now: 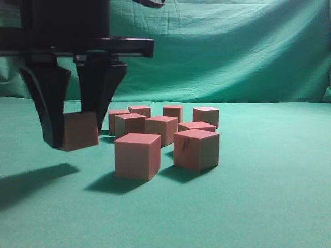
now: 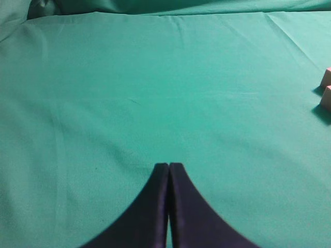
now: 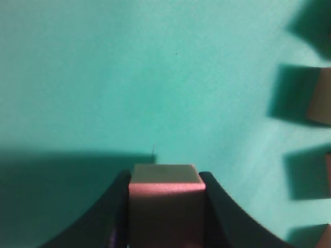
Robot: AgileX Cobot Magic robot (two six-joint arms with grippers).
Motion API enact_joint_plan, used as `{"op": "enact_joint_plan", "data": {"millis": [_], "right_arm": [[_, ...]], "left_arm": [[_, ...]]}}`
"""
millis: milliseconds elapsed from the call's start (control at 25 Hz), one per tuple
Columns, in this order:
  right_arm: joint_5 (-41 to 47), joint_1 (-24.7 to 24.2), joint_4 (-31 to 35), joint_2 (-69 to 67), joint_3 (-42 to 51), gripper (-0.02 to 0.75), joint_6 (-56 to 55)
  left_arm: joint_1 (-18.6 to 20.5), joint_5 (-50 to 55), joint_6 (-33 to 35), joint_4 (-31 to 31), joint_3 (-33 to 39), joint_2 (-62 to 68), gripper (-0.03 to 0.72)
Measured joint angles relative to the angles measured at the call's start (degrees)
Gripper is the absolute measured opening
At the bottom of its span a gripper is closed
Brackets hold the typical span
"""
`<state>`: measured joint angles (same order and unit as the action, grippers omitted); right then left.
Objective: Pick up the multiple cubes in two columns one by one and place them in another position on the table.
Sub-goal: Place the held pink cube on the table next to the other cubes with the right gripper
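No brand, label or writing can be read anywhere; the only marking is a small dark streak on the front-right small reddish-pink-topped cube (image 1: 196, 150). The counter (image 1: 269, 196) is a wide flat surface under smooth green cloth with faint creases, and a draped green cloth backdrop (image 1: 232, 51) hangs behind it.

The black right hand (image 1: 72, 137) is grasping one plain pink-and-tan cube (image 1: 79, 130) between its two fingers, lifted just off the counter, with its shadow on the cloth below and to the left. The right wrist view shows that cube (image 3: 165, 199) pinched between the dark fingers. The black left hand (image 2: 168, 166) is clenched on nothing, fingertips touching, above bare cloth.

The other cubes (image 1: 155, 129) sit in a loose cluster in mid-counter, just right of the held one. Broad bare cloth lies in front of the cluster, to its right, and to the left of the held cube.
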<state>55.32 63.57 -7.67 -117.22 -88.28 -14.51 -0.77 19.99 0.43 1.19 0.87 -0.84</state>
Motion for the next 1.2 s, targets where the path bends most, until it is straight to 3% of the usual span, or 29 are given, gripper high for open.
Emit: {"op": "enact_joint_plan", "data": {"millis": [760,1040,1200], "right_arm": [[-4.03,-0.65,0.03,-0.96,3.30,0.260,-0.53],[-4.17,-0.65,-0.43,-0.83,3.40,0.637,0.12],[-4.56,-0.65,-4.62,1.35,3.40,0.643,0.16]], "left_arm": [[0.00,0.00,0.00,0.00,0.00,0.00,0.000],[0.00,0.00,0.00,0.00,0.00,0.00,0.000],[0.00,0.00,0.00,0.00,0.00,0.00,0.000]]}}
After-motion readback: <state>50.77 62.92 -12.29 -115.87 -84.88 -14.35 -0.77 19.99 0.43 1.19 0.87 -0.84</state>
